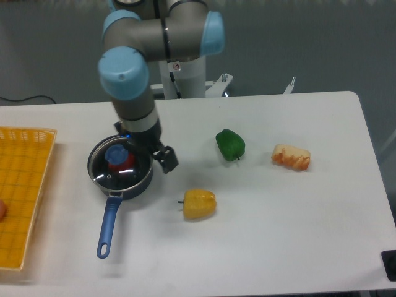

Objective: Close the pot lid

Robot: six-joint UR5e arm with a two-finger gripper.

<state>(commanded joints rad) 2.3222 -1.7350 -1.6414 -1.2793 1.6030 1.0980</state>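
- Legible text, brand names, numbers, signs: none can be read anywhere in the view.
- Small round sticker with a red mark, on the light grey column of the robot arm: too small and blurred to read.
- Round dark saucepan with a long blue handle and its transparent glass lid with a blue knob: no marking visible.
- Flat yellow mesh tray at the left table edge: no label visible.
- Green pepper, yellow pepper, orange-and-white food piece: no stickers or print.
- White table top: no markings.
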